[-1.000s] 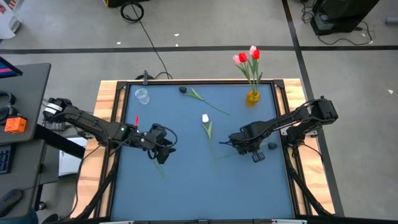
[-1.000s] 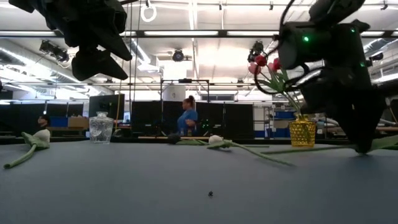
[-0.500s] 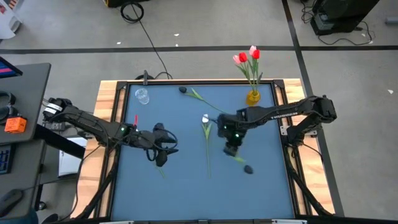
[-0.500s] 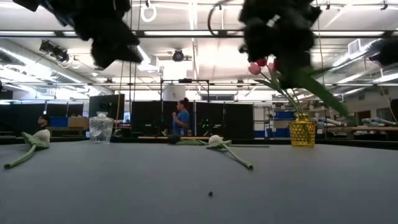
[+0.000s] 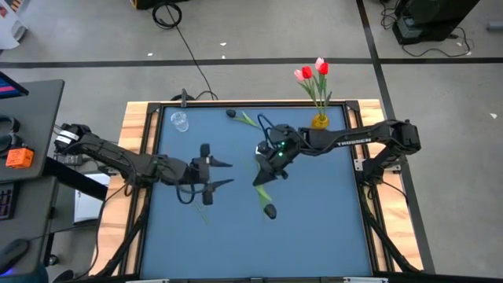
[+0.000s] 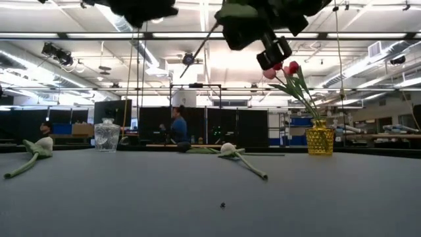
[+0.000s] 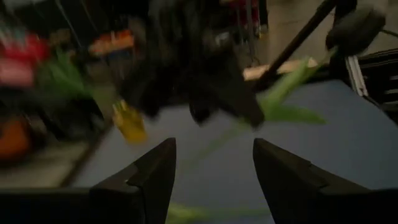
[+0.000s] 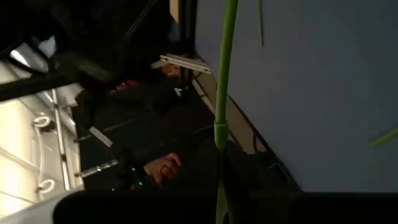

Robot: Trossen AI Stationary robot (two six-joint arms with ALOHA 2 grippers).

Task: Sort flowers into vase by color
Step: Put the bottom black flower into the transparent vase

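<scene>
Blue worktop (image 5: 330, 228) carries the whole scene. The right pincer (image 5: 271, 161) is near the middle of it, nipped narrow on the green stem of a dark-headed tulip (image 5: 269, 211), which hangs clear of the surface with its bud pointing toward the near edge. The left pincer (image 5: 222, 174) hovers left of centre, its fingers spread wide and holding nothing, aimed toward the carried flower.

Risks, as I judge them: the grip sits high on a long, springy stem, so the heavy bud could swing and the stem could slip or twist out while it travels. The two arms are close together near the centre, and a careless sweep could tangle the stem on the open left fingers. Feeding a limp stem into a narrow vase mouth could also tip the vase, especially the small light one.

Count:
- Vases: two. A yellow vase (image 5: 319, 122) by the far edge toward the right corner, and a clear glass vase (image 5: 180, 121) near the far left corner.
- Tulips in the yellow vase: four, red and pink heads (image 5: 312, 71).
- Tulips lying on the worktop: a white one (image 6: 227, 149) near the middle, a dark one (image 5: 233, 114) at the far edge, and another white one (image 6: 43, 145) seen only from the low view.
- Tulips held in the air: one
</scene>
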